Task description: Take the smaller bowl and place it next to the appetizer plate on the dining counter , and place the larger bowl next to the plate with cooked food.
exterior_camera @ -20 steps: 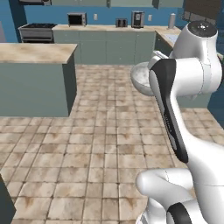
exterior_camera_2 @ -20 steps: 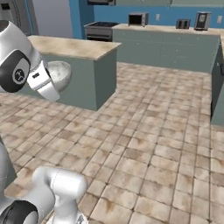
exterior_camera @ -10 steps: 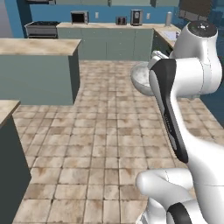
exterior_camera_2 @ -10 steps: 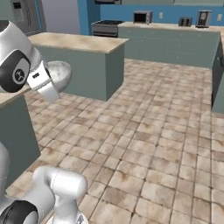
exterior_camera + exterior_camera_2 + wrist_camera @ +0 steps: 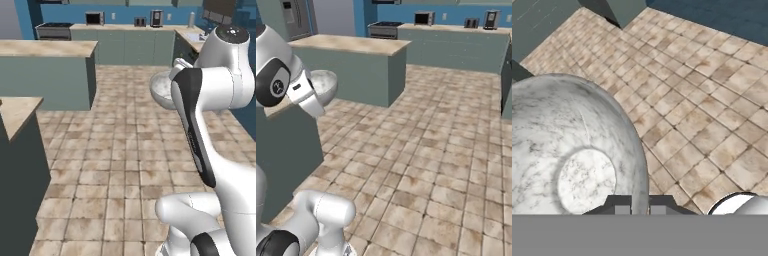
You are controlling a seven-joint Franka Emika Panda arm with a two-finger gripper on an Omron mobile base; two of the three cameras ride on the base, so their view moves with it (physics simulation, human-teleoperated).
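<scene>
The small bowl (image 5: 572, 165) is up in the air over the tiled floor (image 5: 712, 100), with the gripper (image 5: 639, 205) pinching its rim. The island (image 5: 356, 55) sits far back, and a counter corner (image 5: 17, 112) is near left.

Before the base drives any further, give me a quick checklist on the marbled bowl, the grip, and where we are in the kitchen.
1. Smaller bowl in the end effector: ok, the rim sits between the fingertips in the hand view.
2. End effector shut on the rim: ok.
3. Bowl carried clear of the floor: ok, it hangs at arm height in the right base view.
4. Bowl empty: ok, bare marbled inside.
5. Appetizer plate located: cannot tell.
6. Path ahead: ok, open tiled floor; a counter corner stands close on the left.
</scene>
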